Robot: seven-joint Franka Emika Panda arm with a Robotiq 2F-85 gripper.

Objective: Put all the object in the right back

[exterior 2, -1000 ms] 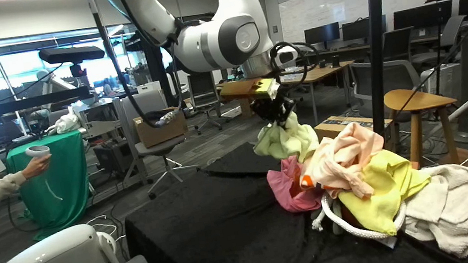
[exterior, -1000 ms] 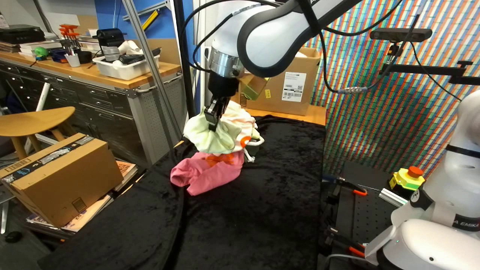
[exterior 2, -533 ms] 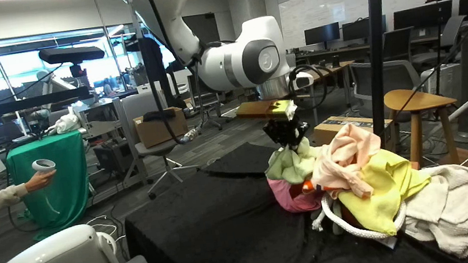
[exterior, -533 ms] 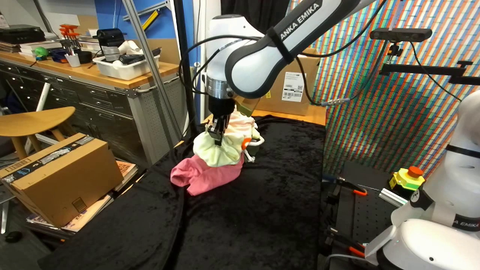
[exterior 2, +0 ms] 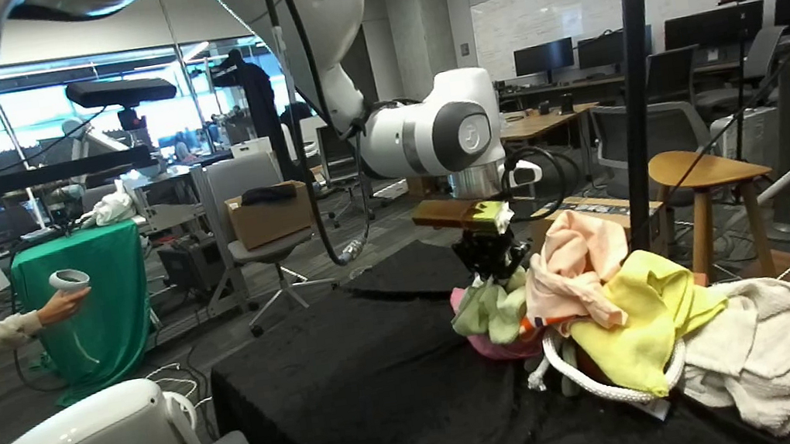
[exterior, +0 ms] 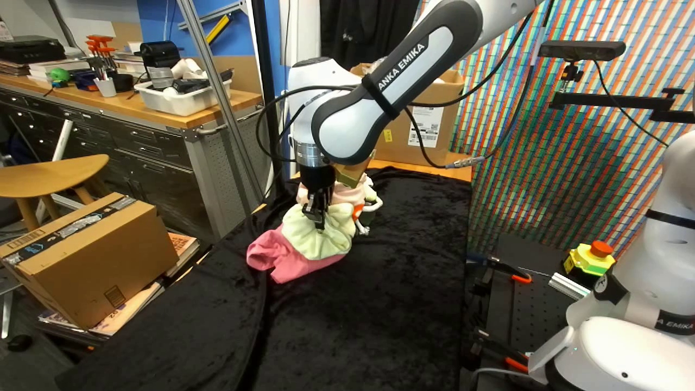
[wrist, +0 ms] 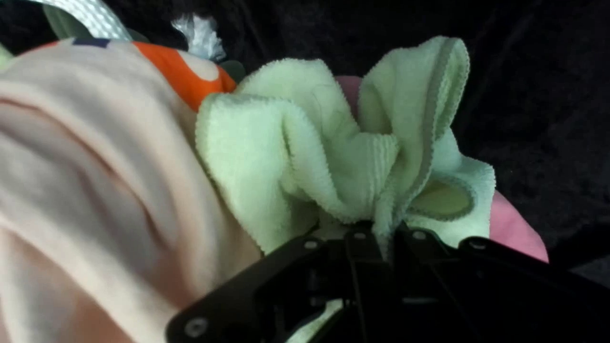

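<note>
My gripper (wrist: 385, 234) is shut on a pale green-yellow cloth (wrist: 267, 157), pinching a fold that bunches up between its fingertips. In both exterior views this cloth (exterior: 312, 239) hangs low, draped over a pink cloth (exterior: 277, 258). Close beside it sits a peach cloth with orange print (exterior 2: 573, 258). Further along the heap come a bright yellow cloth (exterior 2: 652, 317) and a fluffy white cloth (exterior 2: 774, 345). A white rope ring (exterior 2: 596, 389) runs around the base below the yellow cloth; what it encloses is mostly hidden.
Black velvet (exterior: 380, 315) covers the table. A tall cardboard box (exterior: 429, 122) stands at the table's end, and a black post (exterior 2: 638, 91) rises behind the heap. Another cardboard box (exterior: 92, 260) is off the table's side. A hand holds a white controller (exterior 2: 68, 280).
The gripper has come down with the pale green-yellow cloth, which now covers much of the pink cloth. The peach cloth has shifted slightly where the arm lowered beside it.
</note>
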